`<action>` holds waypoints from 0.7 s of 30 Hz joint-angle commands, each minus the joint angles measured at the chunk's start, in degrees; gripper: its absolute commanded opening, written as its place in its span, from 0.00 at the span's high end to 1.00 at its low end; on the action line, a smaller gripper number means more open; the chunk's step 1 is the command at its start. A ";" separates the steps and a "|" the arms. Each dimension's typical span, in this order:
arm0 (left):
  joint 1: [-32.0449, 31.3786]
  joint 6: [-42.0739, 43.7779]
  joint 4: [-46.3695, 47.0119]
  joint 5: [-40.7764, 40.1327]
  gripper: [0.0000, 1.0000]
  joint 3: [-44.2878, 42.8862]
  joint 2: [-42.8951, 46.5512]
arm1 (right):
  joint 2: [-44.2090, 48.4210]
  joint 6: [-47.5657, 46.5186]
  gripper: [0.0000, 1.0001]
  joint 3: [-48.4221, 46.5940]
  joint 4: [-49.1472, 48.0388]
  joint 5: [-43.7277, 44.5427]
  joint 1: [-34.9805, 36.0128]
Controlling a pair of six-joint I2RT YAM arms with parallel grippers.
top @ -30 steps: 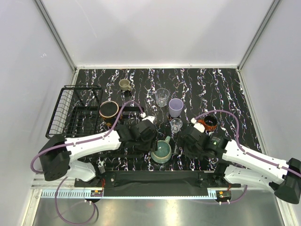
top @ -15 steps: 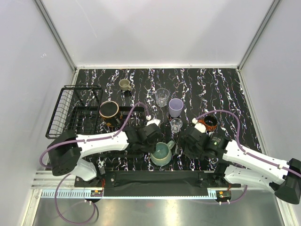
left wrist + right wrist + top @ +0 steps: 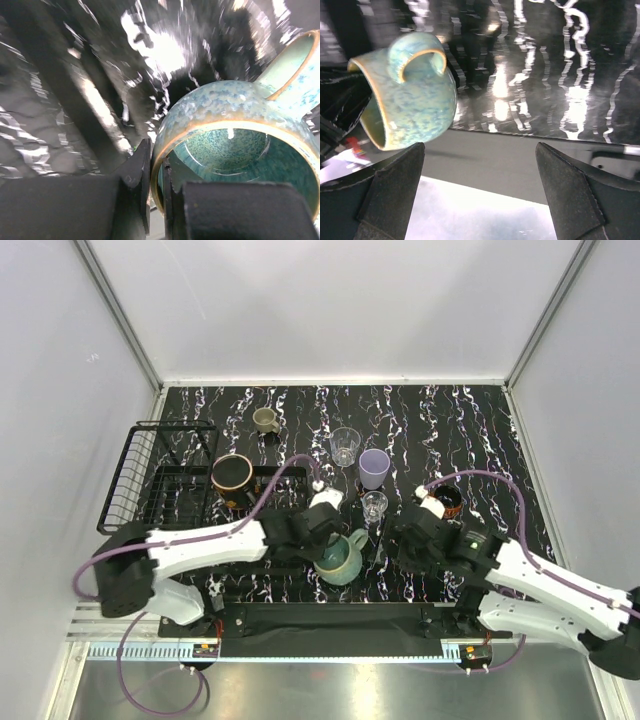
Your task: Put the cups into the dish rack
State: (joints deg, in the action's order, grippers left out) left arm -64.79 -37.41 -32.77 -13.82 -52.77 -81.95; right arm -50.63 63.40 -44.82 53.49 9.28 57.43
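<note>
7 cups show on the black marbled table (image 3: 500,430). The dish rack (image 3: 150,475) sits at the far L edge, raised wire basket end outermost.

Around:
- Dark copper-rimmed mug (image 3: 232,476) is upright at the rack's R side. Can't tell if it's on the flat tray or just beside it.
- Olive-beige mug (image 3: 265,420) is near the back, well apart from the rest.
- Clear glass (image 3: 345,445) and lavender cup (image 3: 374,468) stand mid-table, near each other.
- A smaller clear glass (image 3: 374,504) is just beyond the teal mug's handle, apart from it.
- Red cup (image 3: 447,500) is partly hidden behind the R arm's wrist.

In the way: btwn the teal mug (image 3: 340,558) and the rack lie only the L arm's own forearm and the dark mug.

Teal mug is front-centre, near the table's near edge. In R wrist view it's tipped (image 3: 415,95), handle up, mouth toward the L arm. Can't tell if its base is clear of the table.

L arm runs low from its base at lower L across to centre, purple cable looping over it. L gripper (image 3: 156,170) is pinched narrow on the mug rim, 1 finger outside the wall, 1 inside.

R arm reaches from lower R toward centre. R gripper (image 3: 479,147) is spread wide w/ nothing btwn its fingers, facing the teal mug, near but not touching.
</note>
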 commanded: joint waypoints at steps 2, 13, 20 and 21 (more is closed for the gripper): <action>-0.16 5.92 11.49 -9.97 1.00 0.65 15.66 | 6.32 2.87 0.00 -4.13 -2.67 -2.85 0.40; -0.33 31.68 39.09 -11.49 1.00 11.54 34.83 | 2.65 8.14 0.00 -8.79 -32.17 -25.24 0.40; -0.24 45.91 43.58 -7.01 1.00 13.92 40.81 | -1.40 22.19 0.01 -4.23 -55.32 -33.45 0.40; -0.33 46.89 44.19 -6.40 1.00 14.80 42.47 | -1.66 24.65 0.02 -3.62 -56.73 -34.06 0.40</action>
State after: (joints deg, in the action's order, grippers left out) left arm -64.82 2.11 -5.04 -22.72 -37.26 -44.42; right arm -52.21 79.50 -49.78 11.29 -18.76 57.45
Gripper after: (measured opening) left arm 0.101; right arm 0.987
